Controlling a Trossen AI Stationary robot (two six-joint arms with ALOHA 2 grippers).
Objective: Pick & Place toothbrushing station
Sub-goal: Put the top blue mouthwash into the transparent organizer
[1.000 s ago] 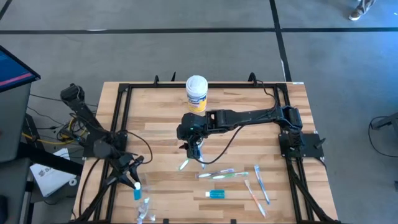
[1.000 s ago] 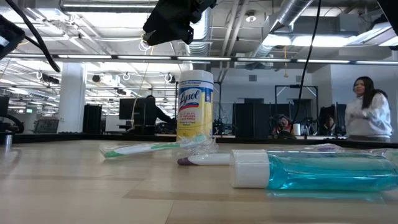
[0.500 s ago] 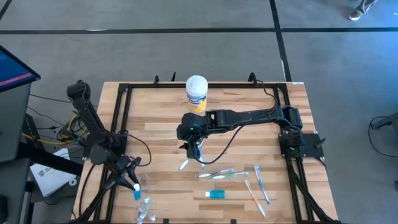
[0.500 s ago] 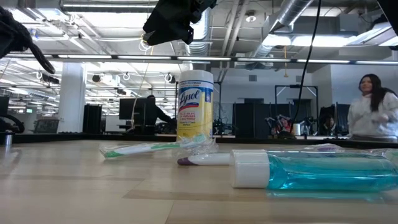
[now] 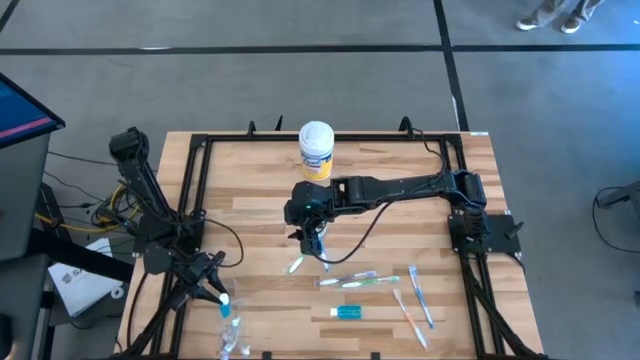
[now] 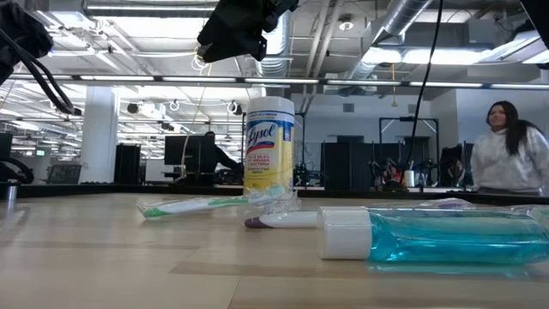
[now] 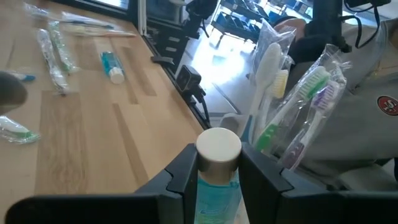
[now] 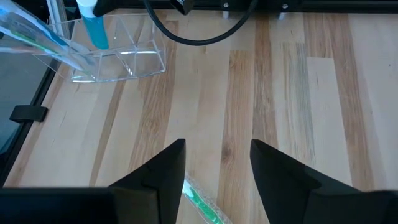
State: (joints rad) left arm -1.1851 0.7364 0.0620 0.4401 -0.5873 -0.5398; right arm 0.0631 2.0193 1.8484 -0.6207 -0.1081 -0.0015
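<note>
Holding a teal toothpaste tube [image 7: 214, 174] by its white cap, your left gripper [image 5: 218, 294] sits at the table's front left edge, right above the clear holder [image 8: 118, 59]. Its fingers [image 7: 183, 174] press against the tube on both sides, so that claw is clamped on the tube. The holder stands at the left front corner of the wooden table [image 5: 400, 190] and already has wrapped toothbrushes [image 7: 298, 106] leaning in it, with green and white heads showing through the plastic.

Your right gripper [image 5: 314, 243] hangs over the middle of the table with its two fingers [image 8: 273, 171] spread apart and nothing between them. A green toothbrush in a wrapper [image 8: 202, 202] lies on the wood directly below that gap, not touched by either finger.

You can see the rest of the set lying loose on the table to the right of that brush: a row of wrapped toothbrushes [image 5: 350, 280], two more [image 5: 415, 300] angled near the right front, and a second teal toothpaste tube [image 5: 347, 313] lying flat near the front edge. From table height that tube [image 6: 429, 233] fills the foreground, white cap pointing left.

A tub of wipes [image 5: 316, 150] stands upright at the back centre of the table, well apart from the brushes. A person [image 6: 510, 150] is in the room behind.
</note>
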